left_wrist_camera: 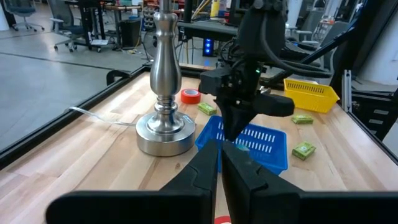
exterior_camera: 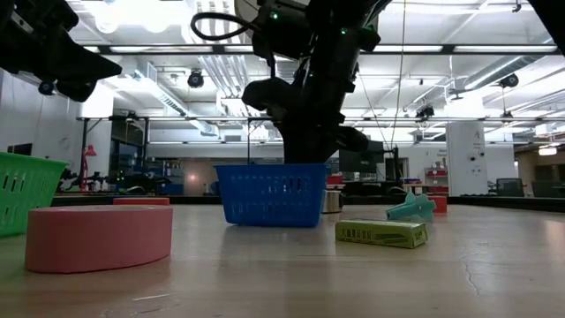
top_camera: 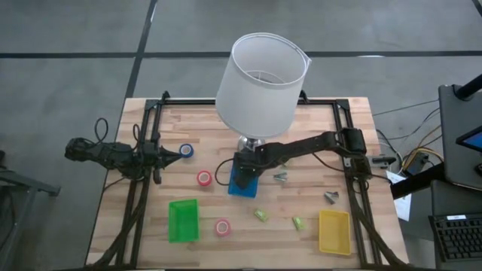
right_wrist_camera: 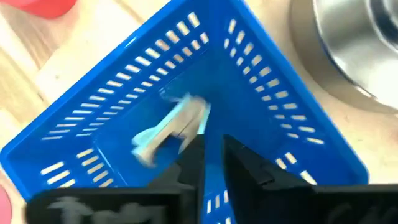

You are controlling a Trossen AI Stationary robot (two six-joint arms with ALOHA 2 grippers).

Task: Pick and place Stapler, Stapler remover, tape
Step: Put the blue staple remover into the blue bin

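My right gripper (right_wrist_camera: 212, 149) hangs over the blue bin (top_camera: 243, 183), its fingers a narrow gap apart. A pale teal staple remover (right_wrist_camera: 171, 127) shows blurred inside the bin, just past the fingertips. Two more removers (top_camera: 280, 177) (top_camera: 331, 197) lie on the table. Small green staplers (top_camera: 260, 215) (top_camera: 298, 223) lie near the front. A blue tape roll (top_camera: 185, 151) sits beside my shut left gripper (top_camera: 167, 153). Red rolls (top_camera: 204, 178) (top_camera: 222, 227) lie flat on the wood, and another (left_wrist_camera: 191, 96) lies past the lamp base.
A lamp with a white shade (top_camera: 260, 83) and a steel base (left_wrist_camera: 165, 134) stands mid-table, just behind the blue bin. A green bin (top_camera: 183, 220) sits front left and a yellow bin (top_camera: 334, 231) front right. A black frame (top_camera: 151, 113) rims the table.
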